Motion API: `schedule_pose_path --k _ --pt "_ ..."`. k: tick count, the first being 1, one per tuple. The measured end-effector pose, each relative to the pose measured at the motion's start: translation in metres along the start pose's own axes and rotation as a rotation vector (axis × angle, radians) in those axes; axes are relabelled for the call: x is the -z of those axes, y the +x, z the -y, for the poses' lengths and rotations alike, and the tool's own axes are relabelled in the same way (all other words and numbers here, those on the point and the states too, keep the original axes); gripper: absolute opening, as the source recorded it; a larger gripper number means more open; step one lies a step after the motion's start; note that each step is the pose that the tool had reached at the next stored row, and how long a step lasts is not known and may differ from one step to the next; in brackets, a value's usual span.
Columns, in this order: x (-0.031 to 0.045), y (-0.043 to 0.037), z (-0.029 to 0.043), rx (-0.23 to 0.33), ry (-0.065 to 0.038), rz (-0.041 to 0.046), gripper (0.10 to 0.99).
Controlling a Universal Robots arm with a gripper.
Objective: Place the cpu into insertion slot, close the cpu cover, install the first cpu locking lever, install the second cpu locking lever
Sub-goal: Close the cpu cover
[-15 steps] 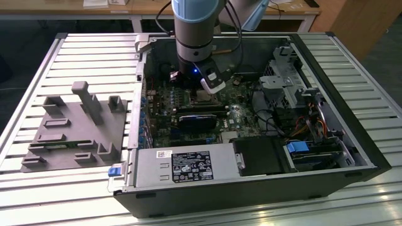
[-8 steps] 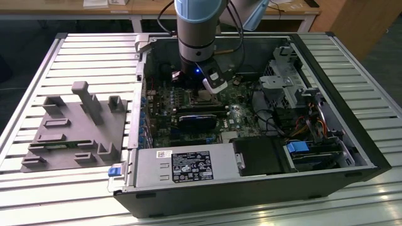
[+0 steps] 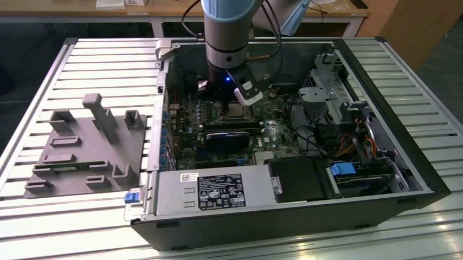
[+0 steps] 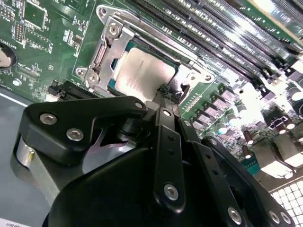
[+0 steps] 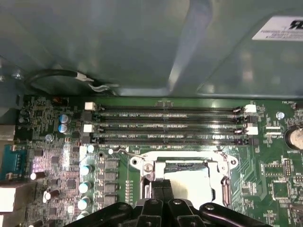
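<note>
The cpu (image 4: 142,75) lies flat in the socket on the green motherboard (image 4: 42,42), its pale silver top showing through the window of the cpu cover (image 4: 111,45). The cover lies down over it. The insertion slot underneath is hidden by the chip and the cover. My gripper (image 4: 165,94) is shut, its two black fingertips pressed together at the cover's edge tab beside the chip. In the first wrist view the fingers (image 5: 157,191) stand at the cpu's (image 5: 191,182) edge, inside the cover (image 5: 189,158). In the exterior view the gripper (image 3: 230,103) hangs just over the cpu (image 3: 236,112).
Long black memory slots (image 5: 170,125) run beside the socket. A thin wire lever (image 5: 119,151) lies near the cover's corner. The open computer case (image 3: 405,162) walls the board in, with a power supply (image 3: 217,190), drive cage (image 3: 329,92) and cables. A grey fixture plate (image 3: 87,146) lies at the exterior view's left.
</note>
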State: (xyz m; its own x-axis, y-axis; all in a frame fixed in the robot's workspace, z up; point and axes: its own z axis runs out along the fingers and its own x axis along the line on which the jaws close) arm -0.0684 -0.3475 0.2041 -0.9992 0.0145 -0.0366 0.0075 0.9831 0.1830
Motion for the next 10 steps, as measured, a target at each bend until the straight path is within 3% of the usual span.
schedule_pose_path --k 3,5,10 --pt "-0.0005 0.0005 0.0 0.002 0.041 0.0001 0.102" --pt "-0.0013 0.0006 0.0 0.002 0.06 0.0005 0.102" --pt "-0.0044 0.0011 -0.0012 0.003 0.071 0.0002 0.102"
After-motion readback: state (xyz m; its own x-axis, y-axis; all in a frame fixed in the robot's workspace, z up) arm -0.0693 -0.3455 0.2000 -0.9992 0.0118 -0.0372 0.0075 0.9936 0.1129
